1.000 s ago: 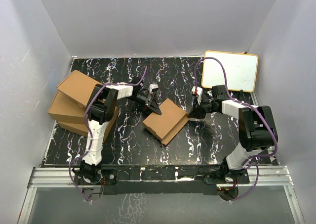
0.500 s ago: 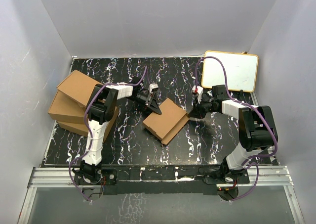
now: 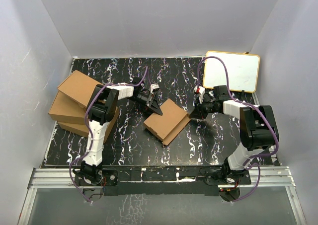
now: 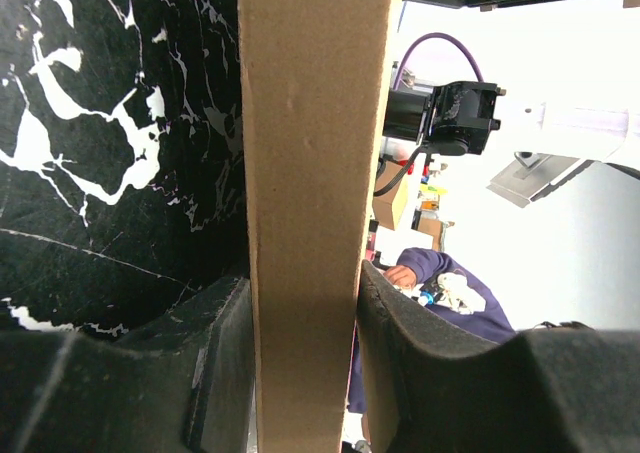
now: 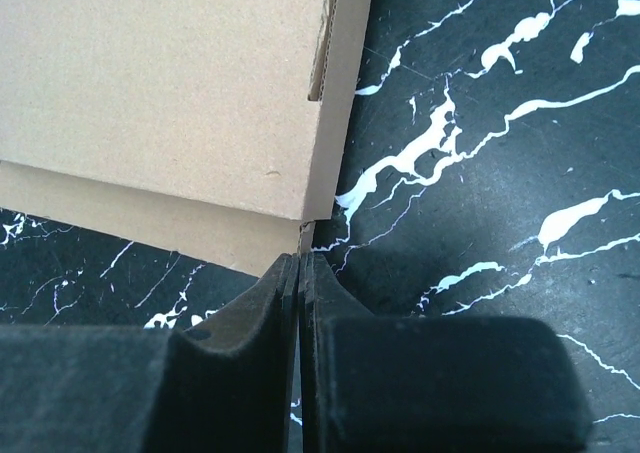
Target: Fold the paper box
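Observation:
The paper box (image 3: pixel 166 120) lies closed and flat on the black marbled table, a shallow brown cardboard mailer. My left gripper (image 3: pixel 155 108) is shut on its far-left edge. In the left wrist view that cardboard edge (image 4: pixel 315 153) runs upright between the two pads of the left gripper (image 4: pixel 305 308), touching both. My right gripper (image 3: pixel 192 114) is at the box's right corner. In the right wrist view the right gripper (image 5: pixel 300 260) has its jaws pressed together, tips right against the lower corner of the box (image 5: pixel 170 83), with nothing seen between them.
A pile of ready-made brown boxes (image 3: pixel 74 103) stands at the table's left edge. A white board with a yellow rim (image 3: pixel 232 71) lies at the back right. White walls enclose the table on three sides.

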{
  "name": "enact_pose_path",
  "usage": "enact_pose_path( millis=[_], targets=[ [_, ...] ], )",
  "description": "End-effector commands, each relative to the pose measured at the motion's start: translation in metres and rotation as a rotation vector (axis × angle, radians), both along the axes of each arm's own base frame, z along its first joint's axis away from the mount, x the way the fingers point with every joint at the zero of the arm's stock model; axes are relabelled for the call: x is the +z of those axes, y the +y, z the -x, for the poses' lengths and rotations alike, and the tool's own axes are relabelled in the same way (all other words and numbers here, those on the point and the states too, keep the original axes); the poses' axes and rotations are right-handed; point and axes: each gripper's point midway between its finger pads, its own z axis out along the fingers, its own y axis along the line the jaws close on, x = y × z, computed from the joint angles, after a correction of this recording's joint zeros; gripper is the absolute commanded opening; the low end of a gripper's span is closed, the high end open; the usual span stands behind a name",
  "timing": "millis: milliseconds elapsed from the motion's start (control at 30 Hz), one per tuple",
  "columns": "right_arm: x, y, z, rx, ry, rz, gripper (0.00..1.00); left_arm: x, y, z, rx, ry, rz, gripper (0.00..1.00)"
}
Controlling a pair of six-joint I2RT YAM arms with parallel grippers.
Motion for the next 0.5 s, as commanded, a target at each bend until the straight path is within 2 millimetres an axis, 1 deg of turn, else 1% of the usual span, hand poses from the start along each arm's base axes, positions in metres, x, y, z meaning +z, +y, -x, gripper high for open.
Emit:
enact_pose_path(
  millis=[0, 300, 467],
  targets=[
    [0.019, 0.0021, -0.0132, -0.005, -0.029, -0.059, 0.08, -0.0318, 0.0201, -0.012, 0.056, -0.008, -0.129, 0.01],
    [0.0239, 0.0031, -0.0188, 0.001, -0.059, -0.053, 0.08, -0.0308, 0.02, -0.0117, 0.049, -0.011, -0.129, 0.01],
    [0.0246, 0.0086, -0.0213, 0.023, -0.087, -0.022, 0.08, -0.0296, 0.0193, -0.0124, 0.046, -0.011, -0.129, 0.01]
  ],
)
